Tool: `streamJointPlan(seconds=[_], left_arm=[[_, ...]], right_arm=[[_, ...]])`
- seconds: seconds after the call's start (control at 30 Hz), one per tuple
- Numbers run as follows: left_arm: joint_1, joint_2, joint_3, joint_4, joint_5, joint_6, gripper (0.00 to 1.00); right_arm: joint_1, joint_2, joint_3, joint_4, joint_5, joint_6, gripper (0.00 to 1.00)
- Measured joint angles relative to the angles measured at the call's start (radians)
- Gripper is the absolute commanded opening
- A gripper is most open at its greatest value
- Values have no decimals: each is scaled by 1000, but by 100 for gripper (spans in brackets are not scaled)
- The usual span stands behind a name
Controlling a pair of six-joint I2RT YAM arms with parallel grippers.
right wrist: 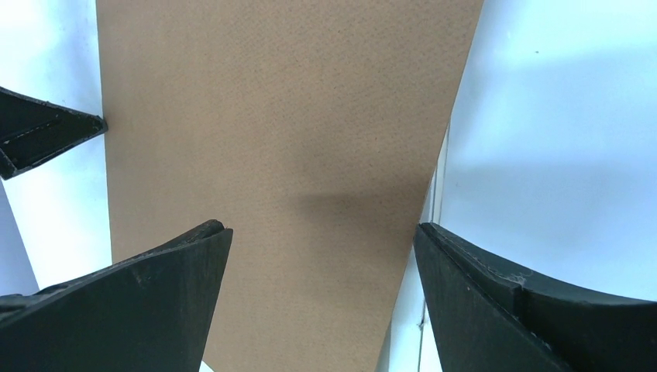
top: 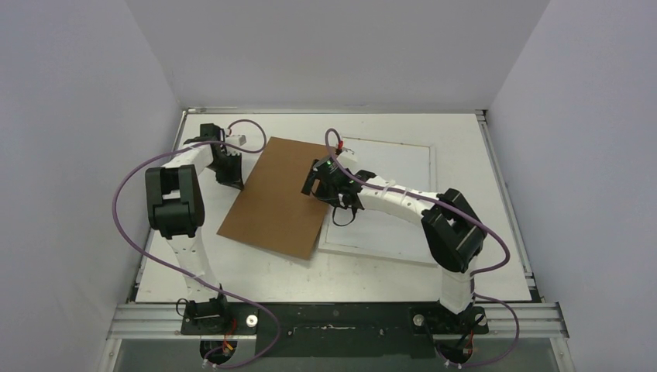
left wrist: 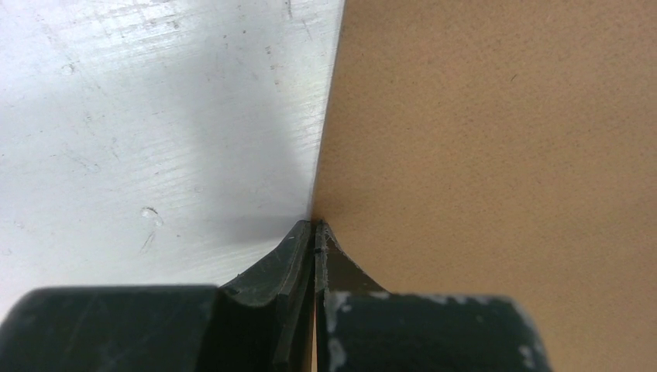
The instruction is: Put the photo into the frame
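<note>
A plain brown backing board [top: 275, 198] lies slanted left of centre, its right edge over the white frame [top: 403, 240], which rests flat on the table. My left gripper [top: 232, 180] is shut on the board's left edge; in the left wrist view the closed tips [left wrist: 315, 225] pinch that edge of the board [left wrist: 496, 155]. My right gripper [top: 321, 190] hangs open above the board's right side, its fingers [right wrist: 178, 271] spread over the board [right wrist: 287, 155] with nothing between them. The frame [right wrist: 558, 116] shows beyond the board. The photo is hidden.
The white table [top: 256, 271] is boxed in by grey walls on three sides, with metal rails [top: 507, 201] along its edges. Purple cables [top: 116, 201] loop beside both arms. My left gripper's tips [right wrist: 46, 136] show at the board's left edge.
</note>
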Motion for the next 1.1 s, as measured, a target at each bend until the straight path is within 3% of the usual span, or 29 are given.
streamJointPlan(seconds=[1.1], left_arm=[[-56,2,-7,-11,43,-4,0]], right_arm=[[-83,-55,-176,100,-69,6,90]])
